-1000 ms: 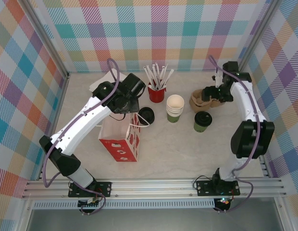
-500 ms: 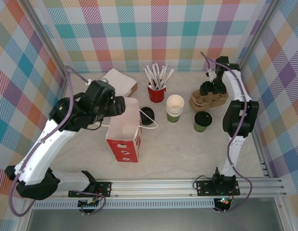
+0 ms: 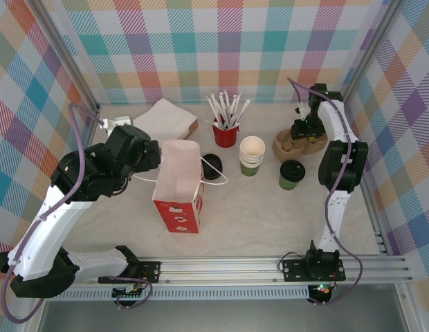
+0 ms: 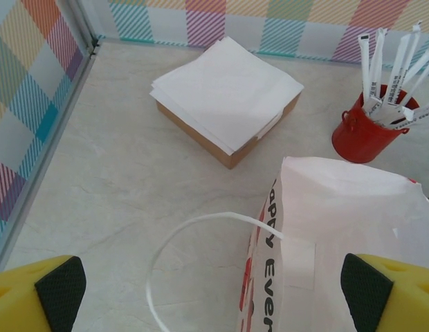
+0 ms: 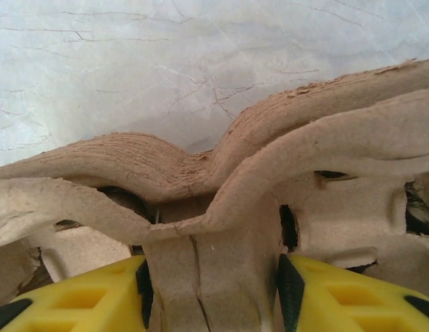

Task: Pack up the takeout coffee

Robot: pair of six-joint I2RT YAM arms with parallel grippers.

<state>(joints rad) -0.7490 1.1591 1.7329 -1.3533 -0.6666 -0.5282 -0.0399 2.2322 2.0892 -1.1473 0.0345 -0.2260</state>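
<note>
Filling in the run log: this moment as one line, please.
left gripper: jaws open, by paper bag | right gripper: jaws shut on pulp carrier | lidded green cup: outside bag

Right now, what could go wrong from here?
The right gripper's pads flank the pulp carrier's centre post; layered edges suggest nested carriers, so two may lift.
The lidded green cup stands close by; a swing could topple it.
The bag's handle loop lies below the open left gripper and may snag.
</note>
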